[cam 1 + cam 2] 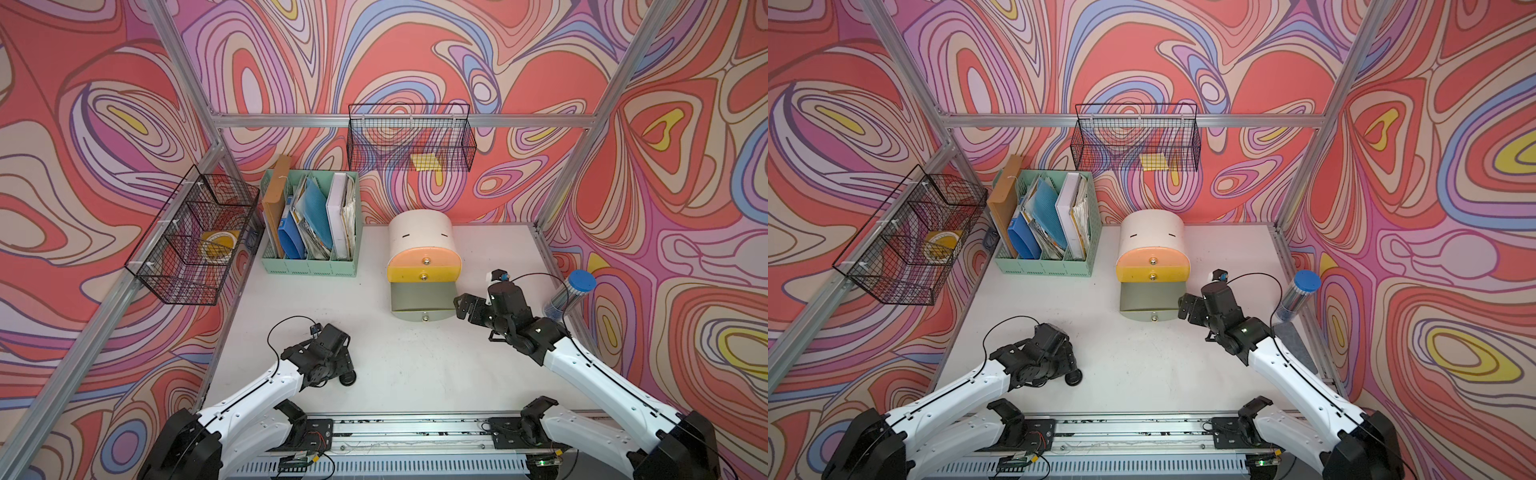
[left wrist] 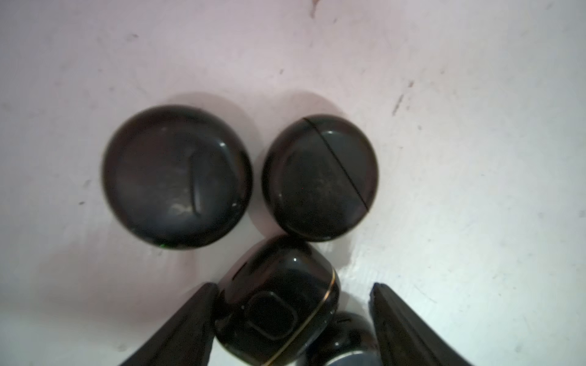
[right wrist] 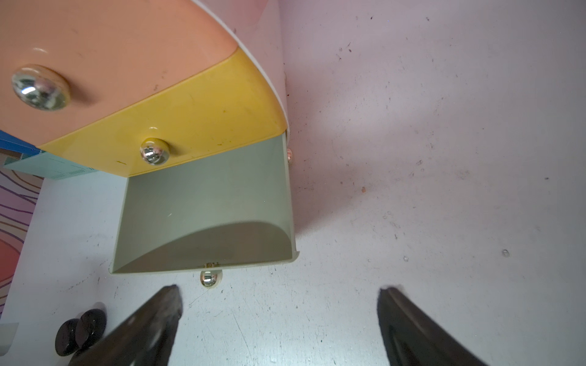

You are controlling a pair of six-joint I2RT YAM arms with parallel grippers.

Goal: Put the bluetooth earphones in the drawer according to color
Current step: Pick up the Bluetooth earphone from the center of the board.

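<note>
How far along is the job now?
Done: the bottom drawer stands open, nothing seen inside. In hand: the left tool straddles a gold-lined black case, not yet clamped. Left: every visible case, including a large round black case and a smaller one.

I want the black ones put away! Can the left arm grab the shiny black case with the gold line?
Probably yes. The left gripper is open with the shiny black gold-lined earphone case between its fingers; another black case crowds one side.

No text, label or number can be read; papers in the file holder are too small.
</note>
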